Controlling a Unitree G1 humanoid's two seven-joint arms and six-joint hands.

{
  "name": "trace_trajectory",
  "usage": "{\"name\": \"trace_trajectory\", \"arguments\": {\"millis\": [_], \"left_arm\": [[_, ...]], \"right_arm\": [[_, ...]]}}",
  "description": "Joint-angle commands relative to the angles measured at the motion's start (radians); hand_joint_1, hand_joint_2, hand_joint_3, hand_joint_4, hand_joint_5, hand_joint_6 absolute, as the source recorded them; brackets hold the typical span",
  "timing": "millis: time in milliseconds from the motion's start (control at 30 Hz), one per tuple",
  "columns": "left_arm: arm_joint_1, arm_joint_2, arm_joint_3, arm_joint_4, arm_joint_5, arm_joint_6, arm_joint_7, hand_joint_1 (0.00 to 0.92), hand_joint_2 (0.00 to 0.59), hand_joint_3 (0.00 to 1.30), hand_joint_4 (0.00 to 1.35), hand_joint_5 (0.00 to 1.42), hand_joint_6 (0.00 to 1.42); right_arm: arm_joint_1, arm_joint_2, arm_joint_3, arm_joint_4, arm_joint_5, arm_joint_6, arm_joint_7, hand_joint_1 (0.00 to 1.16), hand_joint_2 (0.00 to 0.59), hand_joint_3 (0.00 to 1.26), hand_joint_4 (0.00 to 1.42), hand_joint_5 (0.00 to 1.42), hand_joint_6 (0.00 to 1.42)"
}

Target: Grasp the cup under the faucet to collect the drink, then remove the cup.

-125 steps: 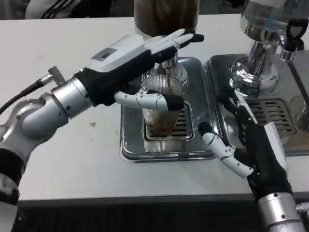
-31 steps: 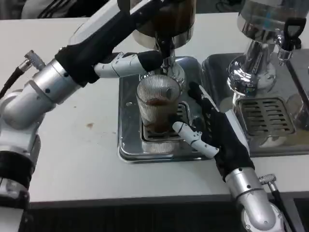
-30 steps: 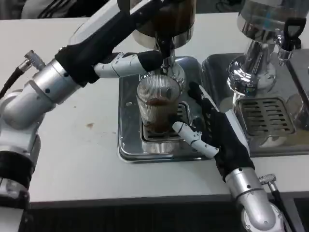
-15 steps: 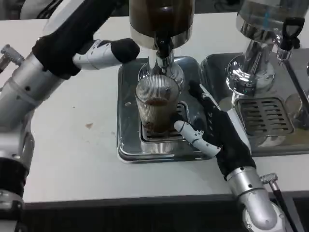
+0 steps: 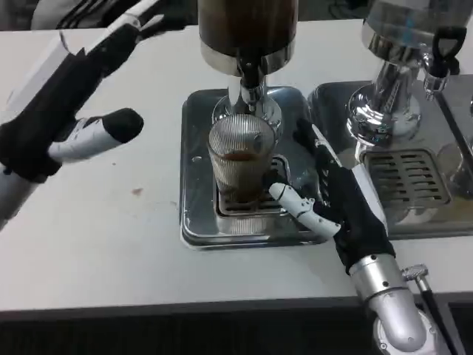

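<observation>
A ribbed clear cup point(image 5: 240, 161) holding brown drink stands on the drip tray point(image 5: 198, 222) right under the faucet point(image 5: 248, 81) of the dark drink dispenser point(image 5: 247, 28). My right hand point(image 5: 332, 200) is open just to the cup's right, over the tray's right edge. Its thumb point(image 5: 294, 200) reaches toward the cup's base; I cannot tell whether it touches. My left hand point(image 5: 74, 96) is raised at the left, well away from the cup, its fingers spread and holding nothing.
A second dispenser point(image 5: 403, 59) with a black tap lever point(image 5: 440, 44) stands at the right on its own drip tray point(image 5: 414, 177). A small brown stain point(image 5: 137, 191) marks the white table left of the tray.
My left hand has pulled back from the faucet to the left and away from the dispenser. My right hand has stayed beside the cup. The cup has not moved.
</observation>
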Motion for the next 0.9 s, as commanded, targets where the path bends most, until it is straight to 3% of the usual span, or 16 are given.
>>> {"name": "trace_trajectory", "arguments": {"millis": [33, 433, 900], "left_arm": [[0.073, 0.029, 0.027, 0.027, 0.045, 0.0, 0.04, 0.0, 0.078, 0.12, 0.07, 0.18, 0.13], [0.091, 0.03, 0.018, 0.169, 0.138, 0.001, 0.116, 0.0, 0.081, 0.13, 0.08, 0.19, 0.15], [0.047, 0.028, -0.027, 0.299, 0.195, 0.01, 0.143, 0.0, 0.081, 0.15, 0.1, 0.21, 0.16]], "right_arm": [[-0.015, -0.001, -0.001, 0.022, -0.007, -0.025, -0.015, 0.59, 0.227, 0.04, 0.07, 0.0, 0.03], [-0.055, 0.006, 0.01, 0.07, -0.033, -0.023, -0.033, 0.62, 0.222, 0.01, 0.03, 0.0, 0.03], [-0.117, 0.039, 0.035, 0.168, -0.083, -0.02, -0.124, 0.64, 0.212, 0.0, 0.0, 0.0, 0.0]]}}
